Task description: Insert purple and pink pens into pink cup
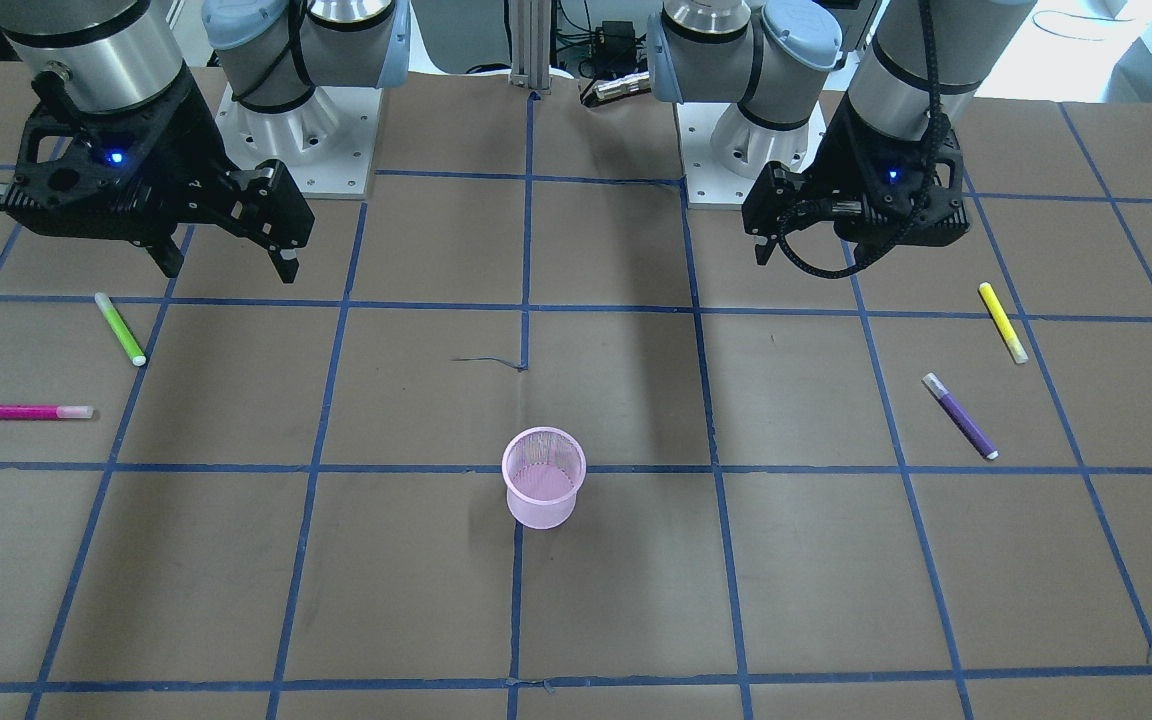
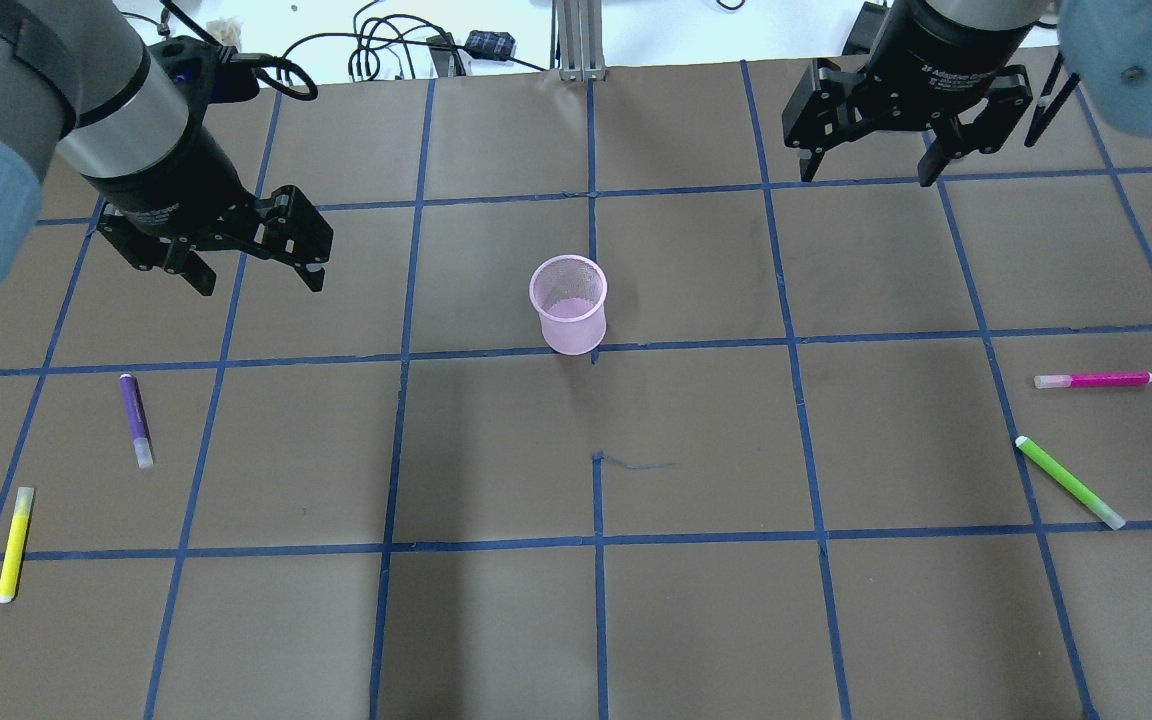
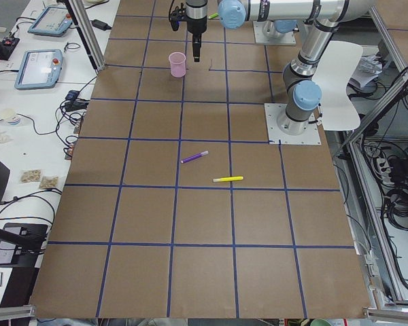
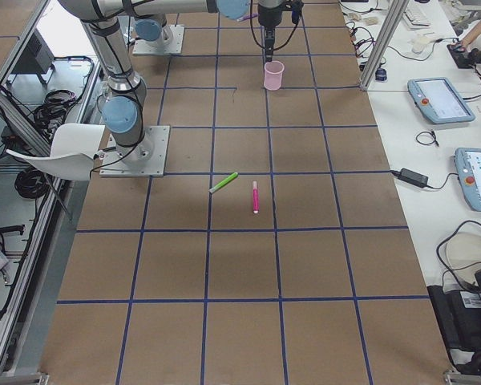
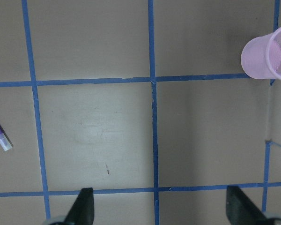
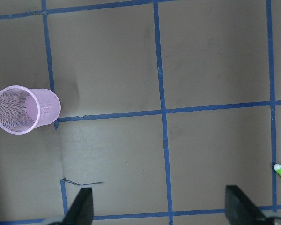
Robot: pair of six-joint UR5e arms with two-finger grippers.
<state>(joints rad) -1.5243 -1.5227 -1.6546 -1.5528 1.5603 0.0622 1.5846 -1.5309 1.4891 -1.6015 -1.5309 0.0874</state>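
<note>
Purple pen [image 2: 136,420] lies near-left of the wide-open left gripper [image 2: 261,285], pink pen [image 2: 1093,380] near-right of the wide-open right gripper [image 2: 866,179].

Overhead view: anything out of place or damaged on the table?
Only a dark stray mark beside the centre tape line, like a scratch or loose strand. Pink cup stands upright; purple pen and pink pen lie flat.

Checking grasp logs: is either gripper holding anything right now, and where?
Nothing is held. The left gripper and right gripper are both open and empty; the purple pen and pink pen lie on the table.
</note>
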